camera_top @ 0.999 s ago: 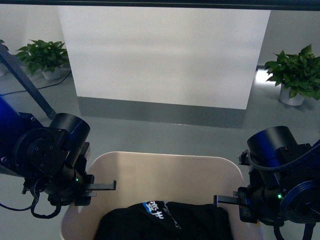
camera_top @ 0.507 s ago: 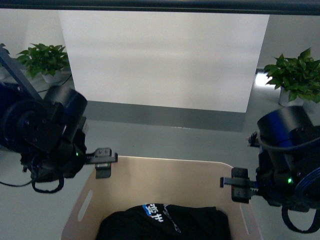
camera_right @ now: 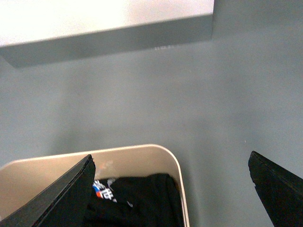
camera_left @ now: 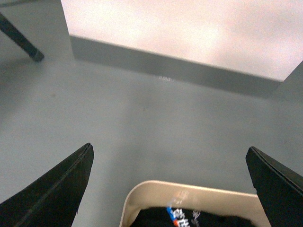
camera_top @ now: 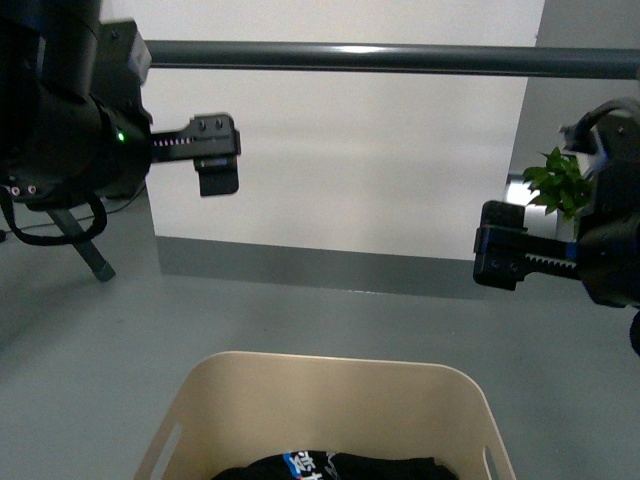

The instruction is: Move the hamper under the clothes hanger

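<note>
The fingers [camera_left: 52, 187] of the left gripper [camera_left: 170, 184] are seen spread wide apart in the left wrist view, with nothing between them; the far rim of the hamper [camera_left: 189, 189] and a black garment [camera_left: 189, 218] inside it are framed below the gap, on the grey floor [camera_left: 142, 118].

In the right wrist view, the fingers [camera_right: 52, 196] of the right gripper [camera_right: 170, 189] are likewise held wide apart and empty. The hamper's right far corner [camera_right: 170, 161] and the black garment [camera_right: 142, 194] with a blue and white print are shown beneath them.

In the front view, the left gripper [camera_top: 215, 160] is raised at the upper left and the right gripper [camera_top: 500, 258] at mid right, both well above the hamper [camera_top: 330, 395] and apart from it. The hamper stands near and central on the floor, with the clothes hanger's horizontal bar [camera_top: 400, 58] crossing above it and one slanted leg [camera_top: 85, 250] planted at far left. A potted plant [camera_top: 555, 180] is visible at far right, just right of the white wall panel [camera_top: 350, 150].
</note>
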